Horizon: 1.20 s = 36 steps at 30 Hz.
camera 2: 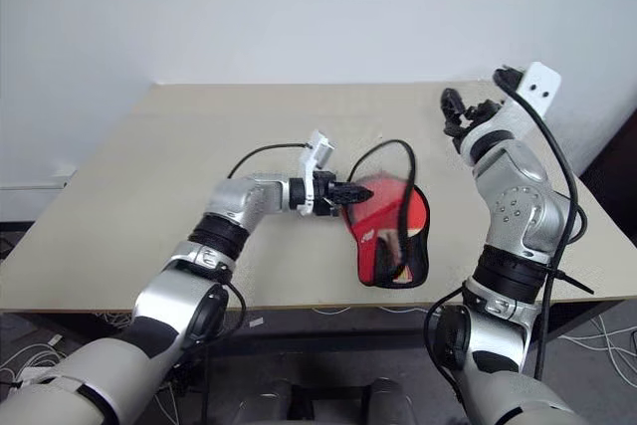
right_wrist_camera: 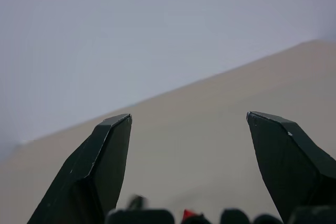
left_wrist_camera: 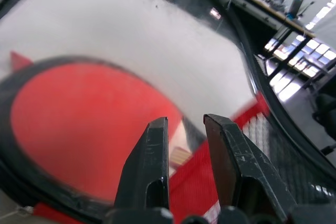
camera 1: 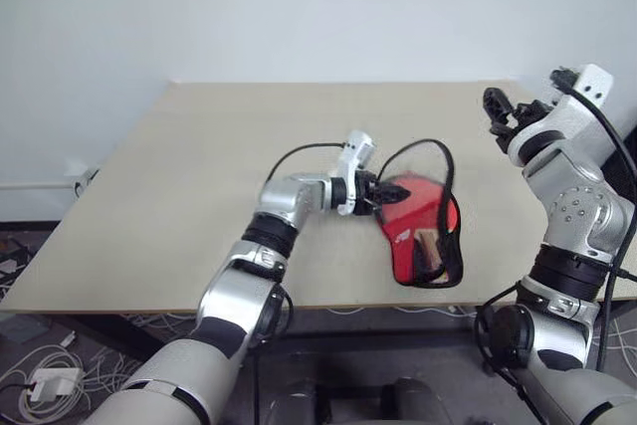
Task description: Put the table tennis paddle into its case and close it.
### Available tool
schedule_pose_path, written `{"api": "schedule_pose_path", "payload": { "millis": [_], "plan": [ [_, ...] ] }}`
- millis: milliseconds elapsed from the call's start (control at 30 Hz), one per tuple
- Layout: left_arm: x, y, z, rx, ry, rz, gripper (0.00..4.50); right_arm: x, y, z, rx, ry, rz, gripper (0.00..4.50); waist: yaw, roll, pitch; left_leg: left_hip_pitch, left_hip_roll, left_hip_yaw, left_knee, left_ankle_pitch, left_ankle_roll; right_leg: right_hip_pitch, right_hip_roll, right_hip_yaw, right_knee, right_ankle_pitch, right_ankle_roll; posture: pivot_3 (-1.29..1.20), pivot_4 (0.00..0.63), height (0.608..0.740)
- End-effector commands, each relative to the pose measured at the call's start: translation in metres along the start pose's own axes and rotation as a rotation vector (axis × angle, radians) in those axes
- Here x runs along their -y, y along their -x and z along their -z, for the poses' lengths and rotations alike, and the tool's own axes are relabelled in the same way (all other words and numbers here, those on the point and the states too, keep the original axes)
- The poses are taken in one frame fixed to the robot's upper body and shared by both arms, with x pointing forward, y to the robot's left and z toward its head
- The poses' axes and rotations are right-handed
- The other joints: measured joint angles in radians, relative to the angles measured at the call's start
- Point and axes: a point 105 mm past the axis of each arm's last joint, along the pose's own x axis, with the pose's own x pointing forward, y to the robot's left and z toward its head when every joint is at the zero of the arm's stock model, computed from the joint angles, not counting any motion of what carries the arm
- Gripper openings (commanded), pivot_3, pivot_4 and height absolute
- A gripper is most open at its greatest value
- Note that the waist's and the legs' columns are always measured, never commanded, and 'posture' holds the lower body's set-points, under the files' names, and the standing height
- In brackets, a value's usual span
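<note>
Left tool [camera 1: 383,192], narrowly parted, empty, at the red paddle-shaped soft case [camera 1: 423,229] on the pale desk [camera 1: 199,176], paddle inside; right tool [camera 1: 505,109] released. Nudging may shift the case.

Right gripper [right_wrist_camera: 189,129] wide open, raised

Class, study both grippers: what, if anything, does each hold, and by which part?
The right gripper is open and holds nothing. The left gripper sits at the case's edge; a narrow gap shows between its fingers, so a hold cannot be told.
</note>
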Motion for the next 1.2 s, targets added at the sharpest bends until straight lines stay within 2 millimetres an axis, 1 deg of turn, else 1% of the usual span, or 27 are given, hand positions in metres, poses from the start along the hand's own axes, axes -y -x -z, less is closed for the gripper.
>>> {"api": "schedule_pose_path", "payload": {
  "millis": [33,100,267,300,400,433,500,600,667,733,800,867,1000,1100,1200],
  "plan": [
    [-0.001,-0.004,-0.022,0.05,-0.062,-0.047,1.15,-0.009,0.001,-0.013,0.052,-0.011,-0.022,3.81,-0.001,0.0,0.0,0.0,0.0,-0.001,0.0,0.0,0.0,0.0,0.0,0.0,0.0,0.0,0.0,0.0,0.0,0.724],
    [-0.005,-0.003,-0.024,0.068,-0.029,-0.072,1.15,-0.012,0.001,-0.007,0.029,0.005,-0.036,3.81,-0.002,0.0,0.0,0.0,0.001,-0.003,0.0,0.0,0.0,-0.001,0.001,0.002,0.0,0.0,0.0,0.0,0.0,0.724],
    [0.003,0.008,-0.031,0.102,0.027,0.001,1.15,-0.015,0.0,0.008,-0.033,0.042,-0.048,3.81,-0.005,0.0,0.0,0.0,0.001,-0.005,0.0,-0.001,0.002,0.0,0.001,0.002,0.0,0.0,0.0,0.0,0.0,0.724],
    [0.005,0.014,-0.032,0.107,0.042,0.017,1.15,-0.015,0.0,0.013,-0.05,0.048,-0.048,3.81,-0.005,0.0,0.0,0.0,0.0,-0.005,0.001,-0.001,0.002,0.0,0.001,0.002,0.0,0.0,0.0,0.0,0.0,0.724],
    [0.01,0.028,-0.025,0.092,0.102,0.043,1.71,-0.017,-0.001,0.023,-0.084,0.055,-0.053,3.81,-0.006,0.0,0.0,0.0,0.0,-0.008,0.001,-0.001,0.002,0.0,0.001,0.002,0.0,0.0,0.0,0.0,0.0,0.724],
    [0.012,0.031,-0.021,0.081,0.123,0.045,2.0,-0.017,-0.001,0.025,-0.089,0.057,-0.054,3.81,-0.006,0.0,0.0,0.0,0.0,-0.009,0.001,-0.001,0.002,0.0,0.001,0.002,0.0,0.0,0.0,0.0,0.0,0.724],
    [0.016,0.036,-0.011,0.057,0.172,0.037,2.75,-0.018,-0.001,0.028,-0.1,0.05,-0.058,3.81,-0.005,0.0,0.0,0.0,0.0,-0.01,0.002,-0.001,0.002,0.001,0.002,0.002,0.001,0.0,0.0,0.0,0.0,0.724],
    [0.018,0.04,-0.002,0.039,0.263,0.006,3.78,-0.02,-0.001,0.032,-0.113,0.049,-0.064,3.81,-0.004,0.0,0.0,-0.001,0.0,-0.012,0.003,-0.001,0.002,0.002,0.002,0.001,0.001,0.0,0.0,0.0,0.0,0.724],
    [0.019,0.039,0.008,-0.002,0.33,-0.021,3.78,-0.02,0.0,0.035,-0.122,0.055,-0.065,3.81,-0.003,0.0,0.0,-0.001,-0.001,-0.013,0.004,-0.001,0.002,0.002,0.002,0.0,0.001,0.0,0.0,0.0,0.0,0.724],
    [0.021,0.033,0.018,-0.057,0.368,-0.062,3.78,-0.02,0.0,0.038,-0.131,0.059,-0.062,3.81,-0.003,0.0,0.0,-0.001,-0.001,-0.015,0.004,-0.001,0.002,0.003,0.002,-0.001,0.0,0.0,0.0,0.0,0.0,0.724],
    [0.027,0.028,0.016,-0.068,0.439,-0.053,3.78,-0.02,0.0,0.04,-0.137,0.052,-0.061,3.81,0.0,0.0,0.0,-0.001,-0.001,-0.016,0.004,-0.001,0.002,0.004,0.002,-0.001,0.0,0.0,0.001,0.0,0.0,0.724],
    [0.028,0.024,0.016,-0.069,0.495,-0.06,3.78,-0.021,0.0,0.041,-0.139,0.049,-0.062,3.81,0.001,0.0,0.0,-0.001,-0.001,-0.016,0.004,-0.001,0.002,0.004,0.002,-0.001,0.0,0.0,0.001,0.0,0.0,0.724],
    [0.03,0.017,0.03,-0.144,0.552,-0.106,3.78,-0.022,0.0,0.04,-0.142,0.029,-0.064,3.81,0.0,0.0,0.0,-0.001,-0.001,-0.016,0.004,-0.001,0.002,0.004,0.002,-0.002,0.0,0.0,0.001,0.0,0.0,0.724],
    [0.025,0.015,0.034,-0.149,0.619,-0.14,3.78,-0.02,0.001,0.041,-0.149,0.029,-0.057,3.81,0.0,0.0,0.0,-0.001,-0.001,-0.016,0.004,-0.001,0.002,0.004,0.002,-0.002,0.0,0.0,0.001,0.0,0.0,0.724],
    [0.026,0.014,0.038,-0.169,0.655,-0.154,3.78,-0.019,0.003,0.043,-0.156,0.034,-0.054,3.81,0.0,0.0,0.0,-0.001,-0.001,-0.016,0.004,-0.001,0.002,0.004,0.002,-0.002,0.0,0.0,0.001,0.0,0.0,0.724]
  ]
}}
